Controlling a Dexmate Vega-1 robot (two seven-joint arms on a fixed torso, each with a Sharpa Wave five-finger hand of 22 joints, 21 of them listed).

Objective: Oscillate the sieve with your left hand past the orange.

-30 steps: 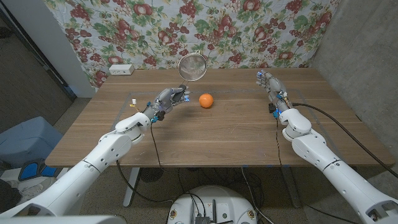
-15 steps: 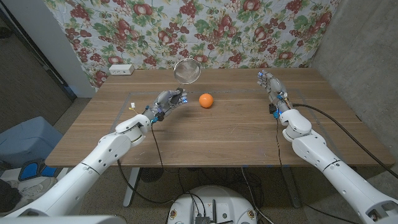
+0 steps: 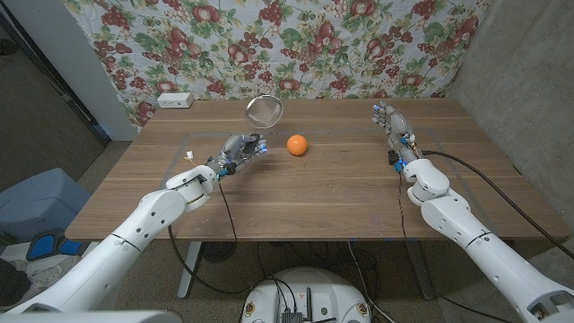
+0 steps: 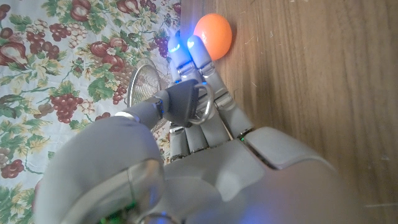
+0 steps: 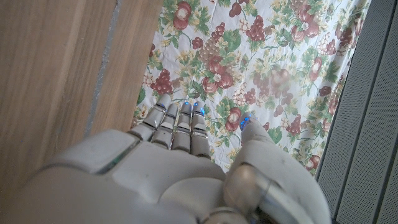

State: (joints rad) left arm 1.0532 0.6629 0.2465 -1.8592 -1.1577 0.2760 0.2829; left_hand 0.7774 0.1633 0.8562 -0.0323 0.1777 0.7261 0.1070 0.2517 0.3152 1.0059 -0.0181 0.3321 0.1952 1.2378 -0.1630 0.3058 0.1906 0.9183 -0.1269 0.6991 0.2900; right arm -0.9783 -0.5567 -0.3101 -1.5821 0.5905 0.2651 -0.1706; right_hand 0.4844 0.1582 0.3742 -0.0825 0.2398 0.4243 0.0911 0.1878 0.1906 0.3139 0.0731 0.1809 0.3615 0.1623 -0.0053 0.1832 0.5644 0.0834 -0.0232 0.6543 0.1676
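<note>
left hand [image 3: 239, 150] grips the sieve [image 3: 264, 110], handle hidden; right hand [image 3: 387, 118] open, empty.

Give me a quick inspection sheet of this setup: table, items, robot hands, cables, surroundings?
Surface: wooden table, bare wood.
Job's things: sieve held raised; orange on the table.
Clutter: white box at the far left edge.
Robot hands: left robot hand grips the sieve's handle; right robot hand holds nothing, fingers extended.
Cables: black cable trails off the right side.
Surroundings: floral cloth behind the table.
</note>
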